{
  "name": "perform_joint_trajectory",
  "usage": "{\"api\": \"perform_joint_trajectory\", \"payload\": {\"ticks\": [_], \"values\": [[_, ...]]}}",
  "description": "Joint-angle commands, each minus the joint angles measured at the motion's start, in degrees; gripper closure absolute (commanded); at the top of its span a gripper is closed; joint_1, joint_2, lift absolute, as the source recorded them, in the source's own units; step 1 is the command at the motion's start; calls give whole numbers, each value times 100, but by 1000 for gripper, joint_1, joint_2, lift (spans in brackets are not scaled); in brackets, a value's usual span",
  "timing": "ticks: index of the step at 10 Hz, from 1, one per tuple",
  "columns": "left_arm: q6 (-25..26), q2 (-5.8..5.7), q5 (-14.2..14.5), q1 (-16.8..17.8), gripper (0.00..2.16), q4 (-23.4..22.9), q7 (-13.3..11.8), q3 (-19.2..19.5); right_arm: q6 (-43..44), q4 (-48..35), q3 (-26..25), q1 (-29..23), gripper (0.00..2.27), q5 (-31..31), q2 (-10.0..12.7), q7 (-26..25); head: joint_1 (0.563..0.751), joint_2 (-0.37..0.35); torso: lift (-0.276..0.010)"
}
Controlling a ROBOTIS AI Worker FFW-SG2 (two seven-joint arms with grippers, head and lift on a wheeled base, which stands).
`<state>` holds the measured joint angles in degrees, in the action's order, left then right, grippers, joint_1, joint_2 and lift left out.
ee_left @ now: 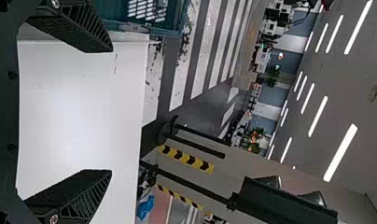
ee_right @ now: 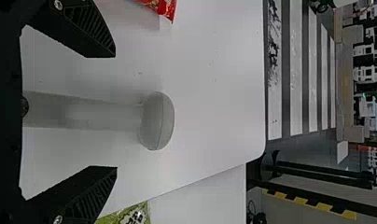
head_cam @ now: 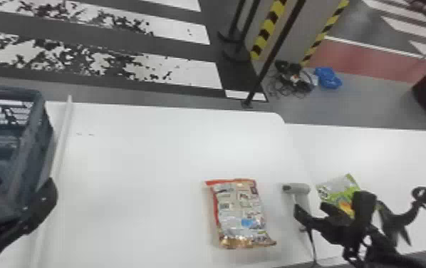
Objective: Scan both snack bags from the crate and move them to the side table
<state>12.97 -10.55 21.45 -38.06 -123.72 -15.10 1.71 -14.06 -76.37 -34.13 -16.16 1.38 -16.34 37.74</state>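
While the white tabletop [head_cam: 134,160] is stretching out before us and the side table [head_cam: 383,153] is adjoining its right end, we're looking at a job roughly half done! Over by the crate [head_cam: 9,91], our left tool [ee_left: 111,111] is waiting wide open, holding nothing. Our right tool [ee_right: 116,109] is standing wide open too, and gripping nothing. The red snack bag [head_cam: 240,210] is lying on the main tabletop, just left of our right tool; we're still needing it moved across. The green snack bag [head_cam: 342,190] is already resting on the side table, just right of that tool. Whether either's scanned, we're not managing to tell. And the scanner [ee_right: 156,121]? It's sitting between our right fingers, so we're expecting a grip next!
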Motion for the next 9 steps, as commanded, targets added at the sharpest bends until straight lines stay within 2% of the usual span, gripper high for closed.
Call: {"api": "perform_joint_trajectory", "payload": {"ticks": [1,2,3,5,7,9], "values": [[0,-9,-1,-9,66,-11,-2,5,-49,360,47,254,80,-156,-80,208,695,-350,-29],[0,-18,8,-18,66,-20,-2,5,-84,501,91,368,103,-287,-106,260,695,-350,-29],[0,-35,8,-18,66,-38,-2,5,-154,606,135,447,319,-323,-142,392,695,-350,-29],[0,-44,8,-18,66,-47,-2,5,-576,597,170,483,2067,-305,-133,445,695,-350,-29],[0,-53,17,-18,66,-47,-2,5,-611,351,91,324,2240,-235,-89,445,695,-350,-29],[0,-53,25,0,66,-29,-2,-4,-752,-282,-138,8,2240,-112,219,348,695,-350,-29]]}}
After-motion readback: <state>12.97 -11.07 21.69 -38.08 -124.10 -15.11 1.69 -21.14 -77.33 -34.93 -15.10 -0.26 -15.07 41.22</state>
